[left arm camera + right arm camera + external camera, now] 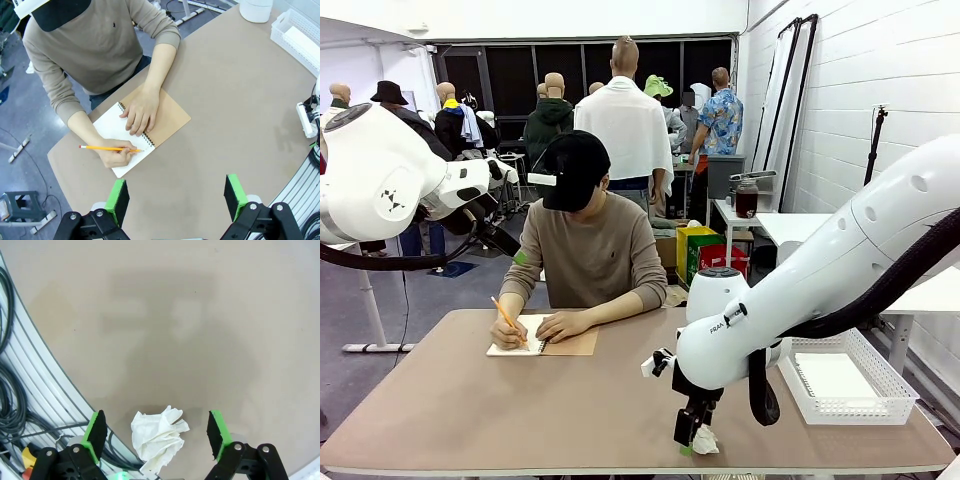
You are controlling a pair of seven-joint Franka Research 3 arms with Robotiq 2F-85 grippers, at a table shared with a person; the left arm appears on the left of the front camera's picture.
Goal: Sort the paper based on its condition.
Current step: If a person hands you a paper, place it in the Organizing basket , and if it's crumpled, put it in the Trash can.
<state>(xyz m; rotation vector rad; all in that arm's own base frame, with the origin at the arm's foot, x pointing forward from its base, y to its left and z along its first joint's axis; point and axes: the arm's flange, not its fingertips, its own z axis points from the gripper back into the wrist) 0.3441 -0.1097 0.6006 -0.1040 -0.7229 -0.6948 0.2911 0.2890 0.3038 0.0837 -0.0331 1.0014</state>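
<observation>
One crumpled paper wad (159, 440) sits by the desk's (200, 315) near edge, between the pads of the right claw (156, 422), which is wide open. I'd lower straight down, centre it, then squeeze gently. The left claw (176, 182) hangs open too, holding nothing.

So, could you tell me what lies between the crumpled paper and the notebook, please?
Nothing does: in the front view the table is bare all the way from the crumpled paper to the notebook.
</observation>
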